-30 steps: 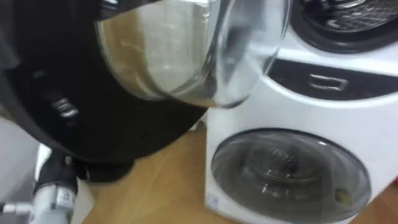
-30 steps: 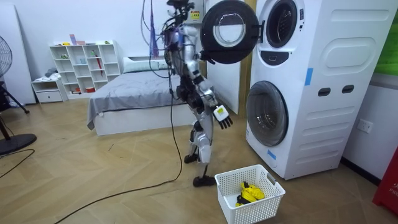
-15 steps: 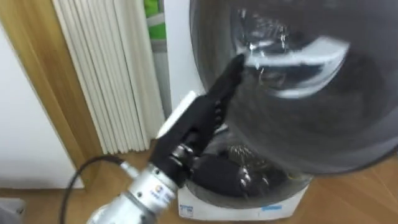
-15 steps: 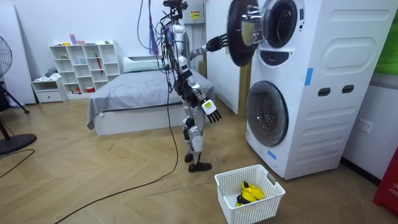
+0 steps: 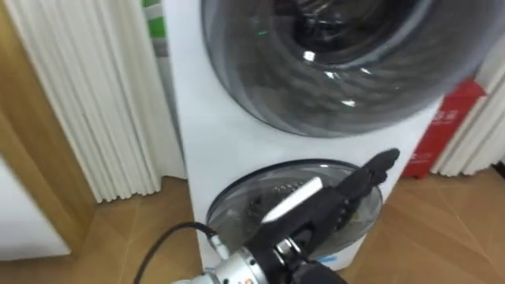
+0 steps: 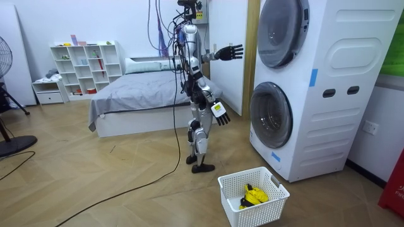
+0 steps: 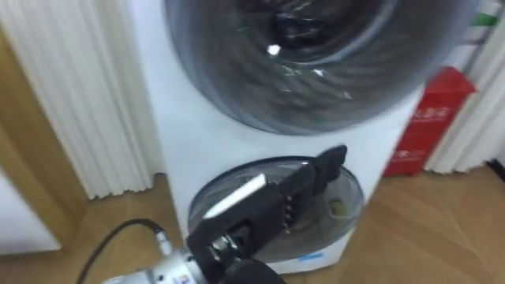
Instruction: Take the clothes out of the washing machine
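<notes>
You are working over a wooden floor (image 6: 95, 183) laid in herringbone boards. At the room view's right, the washer stack (image 6: 315, 145) stands on it, the lower machine's base down on the boards. The white basket (image 6: 262, 211) sits on the floor near the stack's front, apart from it. Your robot stands between the stack and the bed (image 6: 139, 101), which rests farther back. A white shelf unit (image 6: 88, 66) and a low white cabinet (image 6: 49, 93) stand by the far wall. A fan (image 6: 12, 142) stands at the room view's left edge, and a red canister (image 5: 442, 130) beside the stack.
</notes>
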`<state>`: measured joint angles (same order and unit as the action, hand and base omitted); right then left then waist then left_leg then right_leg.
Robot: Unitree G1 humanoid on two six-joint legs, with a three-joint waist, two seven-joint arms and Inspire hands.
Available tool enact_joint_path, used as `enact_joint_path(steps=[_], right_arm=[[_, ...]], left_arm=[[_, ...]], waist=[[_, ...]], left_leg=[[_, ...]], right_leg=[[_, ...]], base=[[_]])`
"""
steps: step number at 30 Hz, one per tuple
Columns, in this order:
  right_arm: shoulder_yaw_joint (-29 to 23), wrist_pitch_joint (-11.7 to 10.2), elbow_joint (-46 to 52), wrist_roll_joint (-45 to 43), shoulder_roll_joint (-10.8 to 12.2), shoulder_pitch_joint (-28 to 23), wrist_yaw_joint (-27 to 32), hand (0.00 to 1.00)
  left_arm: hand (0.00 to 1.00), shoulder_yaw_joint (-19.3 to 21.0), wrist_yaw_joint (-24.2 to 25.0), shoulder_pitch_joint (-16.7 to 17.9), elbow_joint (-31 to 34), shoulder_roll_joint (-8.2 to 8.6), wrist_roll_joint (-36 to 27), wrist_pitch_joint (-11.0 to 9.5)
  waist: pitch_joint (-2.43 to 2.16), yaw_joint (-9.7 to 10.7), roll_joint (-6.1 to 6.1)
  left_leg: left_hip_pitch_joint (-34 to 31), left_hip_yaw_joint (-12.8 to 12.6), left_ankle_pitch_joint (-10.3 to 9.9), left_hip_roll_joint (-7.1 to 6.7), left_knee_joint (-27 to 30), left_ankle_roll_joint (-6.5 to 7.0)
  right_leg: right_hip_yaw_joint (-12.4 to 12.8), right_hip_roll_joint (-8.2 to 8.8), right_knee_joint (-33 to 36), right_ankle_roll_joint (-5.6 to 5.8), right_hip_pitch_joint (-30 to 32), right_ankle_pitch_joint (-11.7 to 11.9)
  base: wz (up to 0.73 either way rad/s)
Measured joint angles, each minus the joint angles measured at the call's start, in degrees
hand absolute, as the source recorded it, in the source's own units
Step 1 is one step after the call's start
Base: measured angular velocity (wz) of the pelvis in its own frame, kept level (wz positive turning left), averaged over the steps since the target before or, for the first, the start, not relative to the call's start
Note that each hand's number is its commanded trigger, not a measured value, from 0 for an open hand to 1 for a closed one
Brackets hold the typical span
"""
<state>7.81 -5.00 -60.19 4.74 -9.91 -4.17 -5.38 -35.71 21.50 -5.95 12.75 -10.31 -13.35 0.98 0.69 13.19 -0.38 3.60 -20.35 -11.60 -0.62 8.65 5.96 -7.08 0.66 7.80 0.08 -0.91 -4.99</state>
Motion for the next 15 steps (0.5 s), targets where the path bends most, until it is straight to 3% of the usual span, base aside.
enact_joint_path(steps=[2,7,11,15], right_arm=[[0.0,0.1,-0.6,0.5,-0.2,0.5,0.0,0.00],[0.3,0.2,-0.7,0.6,-0.2,1.8,-0.2,0.00],[0.4,0.4,-0.2,0.7,0.0,1.7,0.4,0.00],[-0.1,0.7,-0.2,1.4,0.4,1.4,0.3,0.00]], left_arm=[[0.00,-3.2,0.9,-2.7,-3.3,0.93,0.8,0.0],[0.00,-8.2,3.1,-6.2,-13.6,3.72,4.4,0.2],[0.00,-8.6,4.3,-6.8,-22.1,4.00,5.5,0.4],[0.00,-6.5,3.8,-5.7,-31.1,3.68,7.1,0.3]], waist=[[0.12,1.5,0.23],[0.23,2.9,1.21],[0.43,4.0,1.40],[0.62,2.8,1.11]], left_leg=[[0.0,0.1,-0.2,0.03,-0.3,-0.26],[-0.3,0.6,-0.6,0.15,-0.5,-0.59],[-0.6,1.9,-0.6,0.14,-0.4,-0.67],[0.1,1.9,-0.8,0.21,-0.9,-0.91]], right_leg=[[0.7,-0.22,-0.1,-0.04,0.2,-0.3],[2.4,-0.90,0.1,-0.09,1.7,-0.3],[3.4,-1.14,0.5,-0.25,2.0,-0.4],[4.7,-1.70,0.4,-0.38,1.8,-0.5]], base=[[-0.10],[-0.36],[-0.18],[-0.13]])
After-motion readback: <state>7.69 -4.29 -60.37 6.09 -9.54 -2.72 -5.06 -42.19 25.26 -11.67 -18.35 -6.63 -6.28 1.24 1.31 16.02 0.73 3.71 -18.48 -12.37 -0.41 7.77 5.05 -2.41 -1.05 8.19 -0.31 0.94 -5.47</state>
